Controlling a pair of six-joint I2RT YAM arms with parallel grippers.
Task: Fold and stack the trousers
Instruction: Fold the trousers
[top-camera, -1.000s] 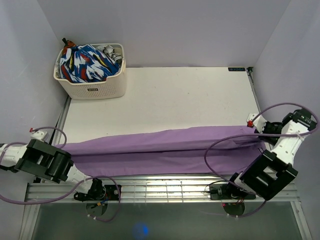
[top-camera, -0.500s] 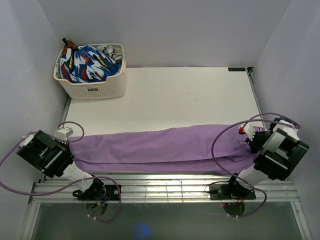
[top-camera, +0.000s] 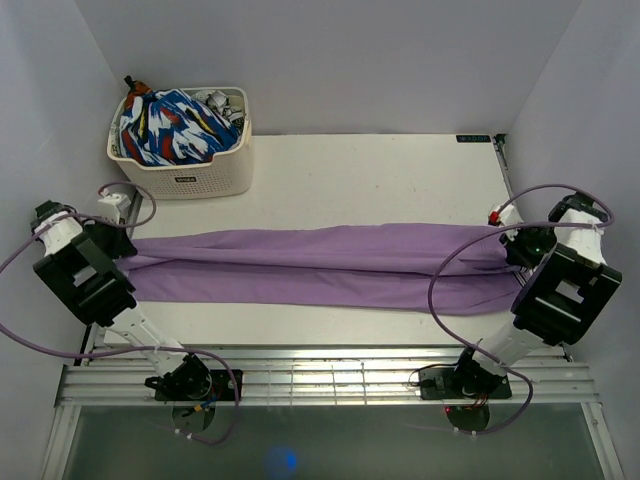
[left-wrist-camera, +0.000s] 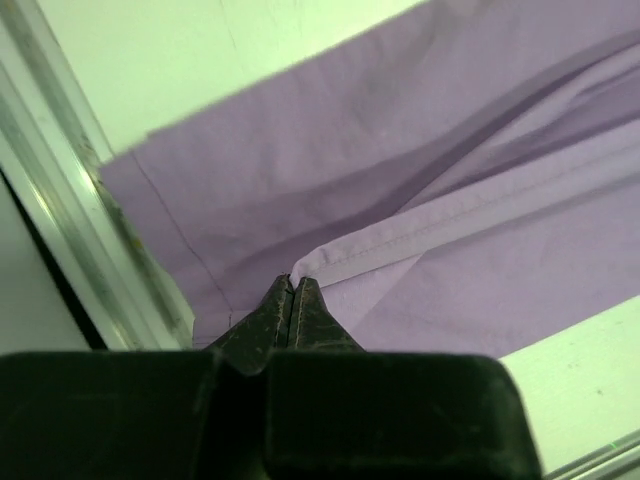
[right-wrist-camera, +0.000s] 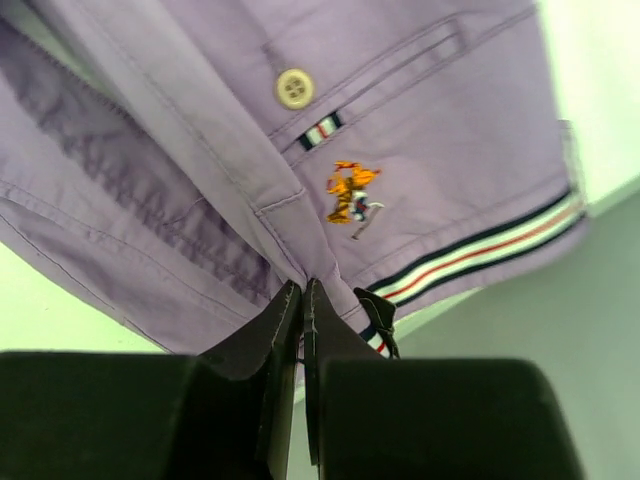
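Purple trousers (top-camera: 320, 265) lie stretched left to right across the white table (top-camera: 360, 180), folded lengthwise. My left gripper (top-camera: 122, 237) is shut on the leg hem at the left end; in the left wrist view the gripper (left-wrist-camera: 291, 287) pinches a hem edge of the trousers (left-wrist-camera: 400, 170). My right gripper (top-camera: 517, 245) is shut on the waist end at the right; in the right wrist view the gripper (right-wrist-camera: 302, 288) pinches the trousers (right-wrist-camera: 200, 180) beside a striped waistband, a button (right-wrist-camera: 294, 88) and an orange logo (right-wrist-camera: 352, 190).
A white laundry basket (top-camera: 185, 175) holding patterned clothes (top-camera: 175, 125) stands at the back left corner. Metal rails run along the table's left edge (left-wrist-camera: 90, 220) and near edge (top-camera: 320, 375). Walls close in on both sides.
Both grippers have carried the trousers away from the near edge toward the middle of the table, keeping them stretched. The cloth now lies farther back.
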